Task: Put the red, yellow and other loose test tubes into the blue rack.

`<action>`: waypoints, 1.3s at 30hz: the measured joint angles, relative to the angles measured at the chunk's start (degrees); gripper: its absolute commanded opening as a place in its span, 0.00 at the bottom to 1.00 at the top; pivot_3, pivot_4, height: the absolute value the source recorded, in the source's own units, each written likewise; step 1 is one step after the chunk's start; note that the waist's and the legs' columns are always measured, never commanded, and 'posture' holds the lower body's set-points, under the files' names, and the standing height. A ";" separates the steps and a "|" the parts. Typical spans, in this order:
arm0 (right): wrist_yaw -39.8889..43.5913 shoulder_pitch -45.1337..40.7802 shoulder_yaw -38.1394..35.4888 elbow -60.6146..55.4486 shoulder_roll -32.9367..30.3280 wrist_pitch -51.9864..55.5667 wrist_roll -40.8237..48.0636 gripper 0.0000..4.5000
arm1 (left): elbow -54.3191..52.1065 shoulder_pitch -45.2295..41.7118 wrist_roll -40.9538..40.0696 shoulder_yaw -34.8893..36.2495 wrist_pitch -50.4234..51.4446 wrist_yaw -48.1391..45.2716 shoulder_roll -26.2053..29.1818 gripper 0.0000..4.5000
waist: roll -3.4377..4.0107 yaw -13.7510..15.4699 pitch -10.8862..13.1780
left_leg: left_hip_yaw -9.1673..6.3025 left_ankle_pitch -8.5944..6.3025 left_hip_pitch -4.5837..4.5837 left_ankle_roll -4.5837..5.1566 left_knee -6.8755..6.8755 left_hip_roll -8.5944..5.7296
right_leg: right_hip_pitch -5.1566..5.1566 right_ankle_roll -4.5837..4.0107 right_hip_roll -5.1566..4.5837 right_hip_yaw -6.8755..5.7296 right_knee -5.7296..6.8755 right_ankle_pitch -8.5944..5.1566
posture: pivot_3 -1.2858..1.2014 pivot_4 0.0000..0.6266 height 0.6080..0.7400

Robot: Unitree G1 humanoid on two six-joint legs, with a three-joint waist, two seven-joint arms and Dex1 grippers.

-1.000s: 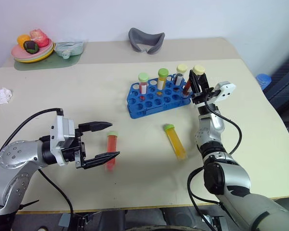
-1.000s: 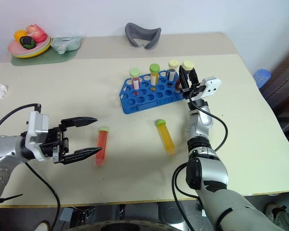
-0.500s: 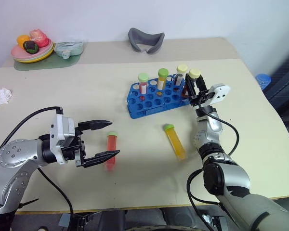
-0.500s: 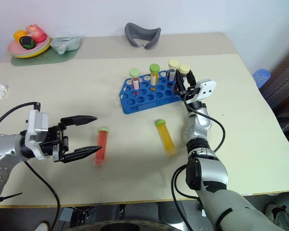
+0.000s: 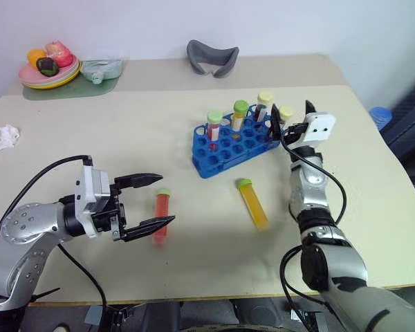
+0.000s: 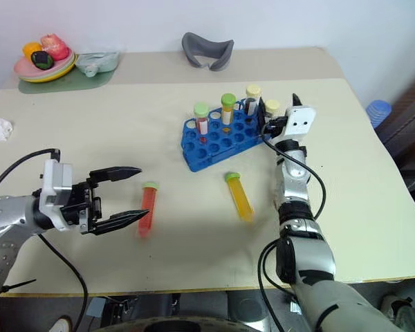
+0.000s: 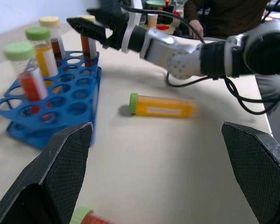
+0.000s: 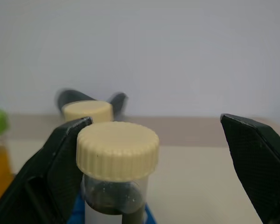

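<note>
Test tubes still loose on the table number two: the red tube lies flat just in front of the left gripper, between the tips of its two spread fingers, which stand wide apart and touch nothing. The yellow tube lies flat near the middle of the table, in front of the blue rack and well apart from both grippers. The brown tube with the pale-yellow cap stands upright in the right end of the rack, and the right gripper sits at that end with its fingers open on either side of the cap; in the right wrist view the cap is close against one finger, with a wide gap to the other, so the tube is not gripped.

Room on the table is ample: bare surface surrounds both loose tubes, and the rack stands well in from every edge. A plate of fruit, a crumpled tissue and a grey curved object lie far off along the back and left sides.

The red tube has a light-green cap turned away from the robot; the yellow one has a green cap facing the rack. Three other capped tubes stand upright in the rack.
</note>
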 measured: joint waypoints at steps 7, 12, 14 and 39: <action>1.53 12.65 4.64 -37.53 -6.87 32.36 -2.82 0.99 | 3.55 -2.22 1.07 -2.37 -1.47 -2.02 -1.43 1.00 | 0.01 -0.15 -0.01 | -0.02 0.00 0.03 0.00 0.01 0.01 | 0.01 -0.01 0.04 0.01 0.03 -0.01 | 0.52 0.24 1.00; 7.01 14.31 5.39 -52.98 -12.05 58.11 4.27 0.99 | 6.54 -5.50 2.07 -4.29 -2.67 -3.99 -2.41 1.00 | 0.00 -0.02 -0.01 | -0.01 0.00 0.02 0.01 0.02 0.01 | 0.02 -0.01 0.04 0.02 0.01 -0.01 | 0.52 0.24 1.00; 10.31 14.30 4.76 -55.60 -14.09 66.47 9.20 0.99 | 7.33 -5.89 2.33 -4.43 -2.88 -4.28 -2.64 1.00 | -0.01 0.00 -0.01 | -0.01 0.00 0.02 0.01 0.01 0.01 | 0.03 -0.01 0.04 0.02 0.00 -0.02 | 0.52 0.24 1.00; 34.18 1.82 12.65 -12.02 -22.66 50.20 10.13 0.99 | 4.28 -0.76 2.34 -2.12 -3.47 -2.44 -2.41 1.00 | -0.05 1.27 0.01 | 0.04 -0.01 -0.03 0.02 0.02 0.01 | 0.03 0.00 0.00 0.00 -0.14 -0.02 | 0.52 0.24 1.00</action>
